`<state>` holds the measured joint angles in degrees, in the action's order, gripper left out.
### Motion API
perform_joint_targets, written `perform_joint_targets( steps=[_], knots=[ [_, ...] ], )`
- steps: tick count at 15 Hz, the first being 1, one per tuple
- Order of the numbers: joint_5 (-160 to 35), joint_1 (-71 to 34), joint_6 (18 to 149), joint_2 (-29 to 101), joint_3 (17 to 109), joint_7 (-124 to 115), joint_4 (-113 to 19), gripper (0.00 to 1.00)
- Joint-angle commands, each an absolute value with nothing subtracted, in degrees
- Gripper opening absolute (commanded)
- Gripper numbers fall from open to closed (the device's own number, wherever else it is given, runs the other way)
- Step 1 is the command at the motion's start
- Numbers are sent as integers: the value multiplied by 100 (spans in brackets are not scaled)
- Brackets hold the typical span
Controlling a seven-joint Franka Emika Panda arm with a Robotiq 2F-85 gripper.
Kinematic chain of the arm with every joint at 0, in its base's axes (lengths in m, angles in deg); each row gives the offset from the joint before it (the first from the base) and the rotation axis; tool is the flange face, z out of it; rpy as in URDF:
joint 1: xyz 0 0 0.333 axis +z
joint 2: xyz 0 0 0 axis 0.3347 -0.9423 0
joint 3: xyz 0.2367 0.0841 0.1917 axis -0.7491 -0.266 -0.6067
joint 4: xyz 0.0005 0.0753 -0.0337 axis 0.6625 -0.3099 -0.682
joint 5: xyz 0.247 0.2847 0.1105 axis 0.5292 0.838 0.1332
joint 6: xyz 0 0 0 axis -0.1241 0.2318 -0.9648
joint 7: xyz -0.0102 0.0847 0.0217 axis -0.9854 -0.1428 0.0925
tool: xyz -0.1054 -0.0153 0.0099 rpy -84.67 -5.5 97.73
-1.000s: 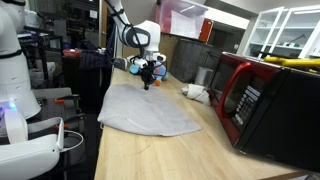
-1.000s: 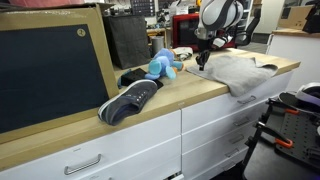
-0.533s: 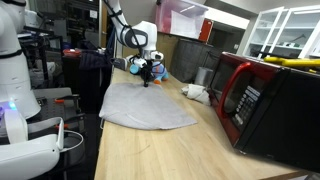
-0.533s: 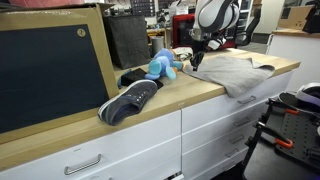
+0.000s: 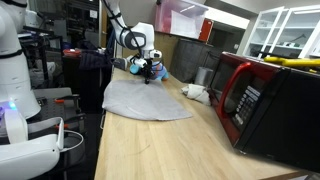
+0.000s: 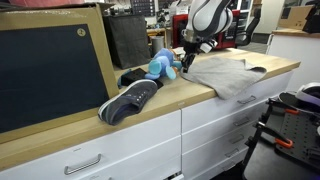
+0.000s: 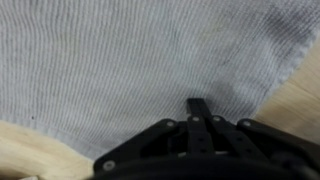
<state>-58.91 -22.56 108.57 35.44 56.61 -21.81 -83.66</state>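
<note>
**Closed gripper pinching a cloth at its far edge**

The gripper (image 5: pixel 148 72) has its jaws fully closed, nipping the grey knitted cloth (image 5: pixel 143 100) at its 12 o'clock edge. In the wrist view the fingertips (image 7: pixel 198 106) meet on the weave. The cloth lies spread on the wooden countertop (image 5: pixel 150 150), so only an edge offers a grip. A blue plush toy (image 6: pixel 162 66) sits at the gripper's 12 o'clock.

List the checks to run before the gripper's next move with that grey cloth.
1. Grip: the gripper is shut on the grey cloth: ok.
2. Cloth lies spread on the counter: ok.
3. Room between gripper and blue plush toy: not ok, they are close together.
4. Shoe apart from cloth: ok.
5. How much cloth the fingertips pinch: cannot tell.
</note>
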Motion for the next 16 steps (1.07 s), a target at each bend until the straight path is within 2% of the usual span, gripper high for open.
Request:
perform_joint_targets(
  steps=[1, 6, 11, 16],
  knots=[
    [-5693, -2375, 10708, 3536, 5542, -2235, -8134, 27],
    [-5712, -2665, 9751, 4148, 5735, -2502, -8290, 62],
    [-6279, -2817, 8655, 4513, 6332, -2517, -8358, 99],
    [-6453, -3113, 8564, 4594, 6787, -2744, -8597, 100]
  ],
)
